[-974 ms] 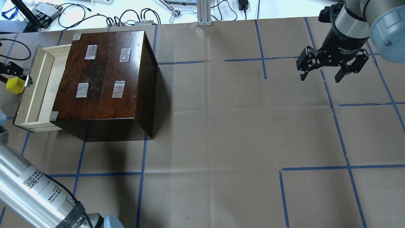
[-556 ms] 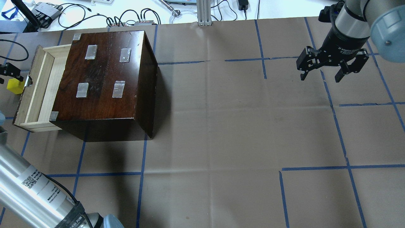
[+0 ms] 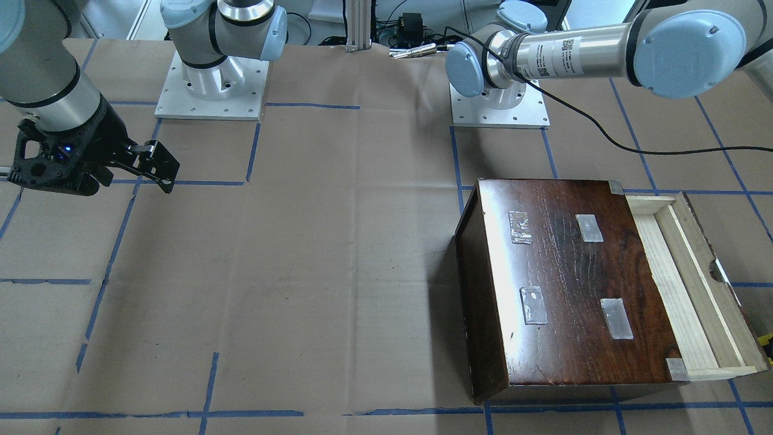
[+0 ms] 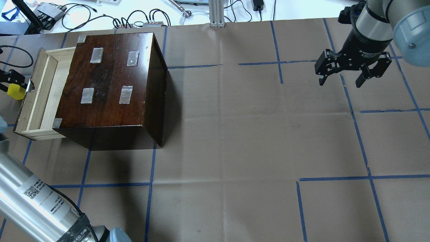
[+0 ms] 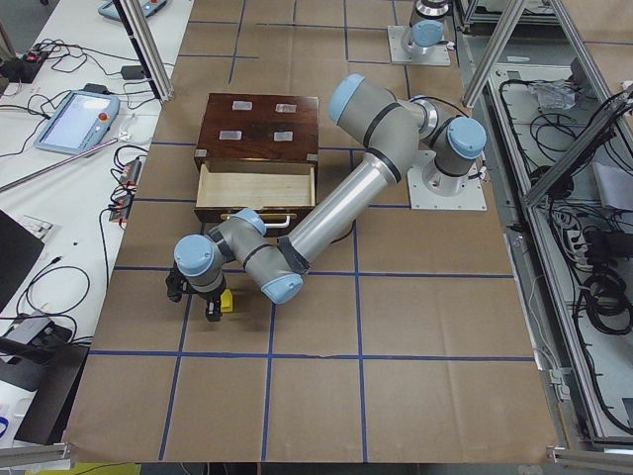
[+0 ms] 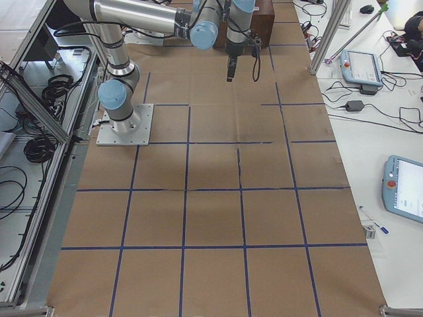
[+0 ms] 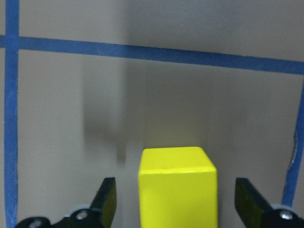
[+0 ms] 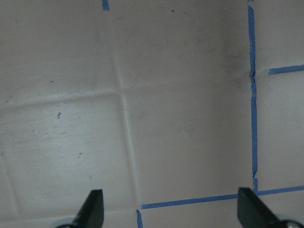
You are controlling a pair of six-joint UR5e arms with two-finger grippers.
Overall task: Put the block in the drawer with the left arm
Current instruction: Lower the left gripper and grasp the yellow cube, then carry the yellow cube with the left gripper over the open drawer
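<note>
Well, the block [image 7: 177, 183] is not in the drawer [image 4: 37, 90]. I see it low over the brown paper [image 4: 252, 134], out in front of the drawer's dark front (from my wrist view it looks to be sitting on the paper, though I cannot be sure it touches). It stands upright and square to the camera, with a blue tape line [image 7: 142, 51] running across the paper beyond it.

The left gripper [image 5: 192, 301] is down around the block with its jaws wide. One finger [image 7: 108, 198] shows on each side of the cube, and there is a clear gap of paper between each finger and the yellow faces, so nothing is clamped. In the overhead view only a yellow corner and a bit of black gripper show at the picture's left edge, level with the notch in the drawer front.

The drawer is pulled well out of the cabinet [image 4: 107, 80], its pale wooden tray open to the top. The cabinet's glossy top carries six grey tape patches [image 4: 96, 55].

The left arm [image 5: 336, 203] reaches from its base past the cabinet to the block, and its black cable [image 3: 604, 134] trails loose over the table.

The right gripper [image 4: 340, 80] hangs above bare paper at the far side of the table, well apart from all this, jaws spread wide and holding nothing.
</note>
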